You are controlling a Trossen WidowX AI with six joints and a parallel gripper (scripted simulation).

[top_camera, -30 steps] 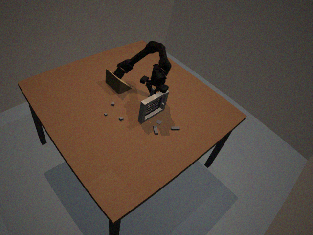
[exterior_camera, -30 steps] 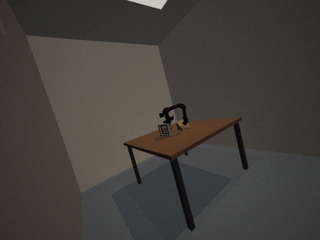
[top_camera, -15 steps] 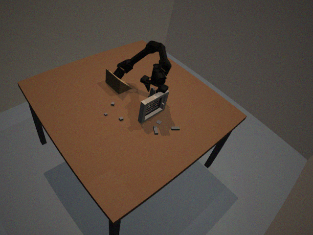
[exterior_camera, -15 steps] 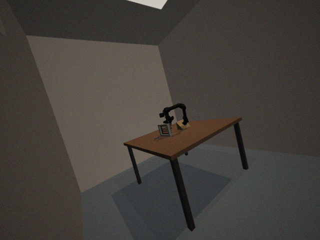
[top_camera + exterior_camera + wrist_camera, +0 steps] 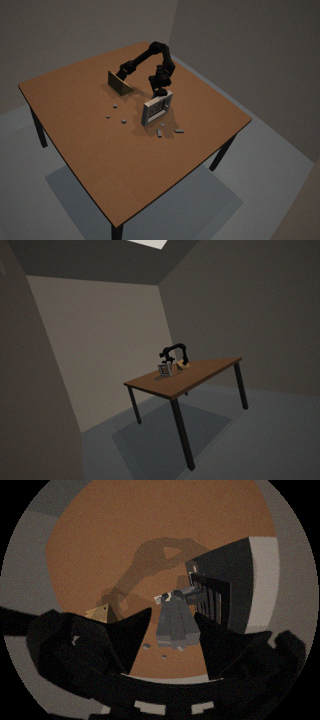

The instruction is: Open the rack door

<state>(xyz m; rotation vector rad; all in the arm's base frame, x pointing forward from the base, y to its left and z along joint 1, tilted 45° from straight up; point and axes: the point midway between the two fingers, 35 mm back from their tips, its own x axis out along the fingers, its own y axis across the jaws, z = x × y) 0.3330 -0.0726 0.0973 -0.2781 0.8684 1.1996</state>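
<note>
The light grey rack frame [image 5: 145, 114] [image 5: 159, 370] [image 5: 263, 580] stands upright on the table [image 5: 103, 160]. The slatted door [image 5: 156, 109] [image 5: 162, 370] shows in its opening and looks closed or nearly so; its exact angle is hard to tell. The grey upright handle [image 5: 175, 625] [image 5: 155, 93] rises on the door's outer side. My gripper [image 5: 174, 612] [image 5: 156, 90] [image 5: 168, 360] is open, with a finger on each side of the handle and gaps showing. How far the handle is turned I cannot tell.
A yellowish tilted board [image 5: 115, 83] [image 5: 183, 365] [image 5: 99, 612] stands by the arm's base. Small grey blocks lie beyond the frame, among them an oblong one [image 5: 159, 133] and another oblong one [image 5: 179, 131]. Several smaller blocks lie to the left, one small cube [image 5: 115, 105] among them.
</note>
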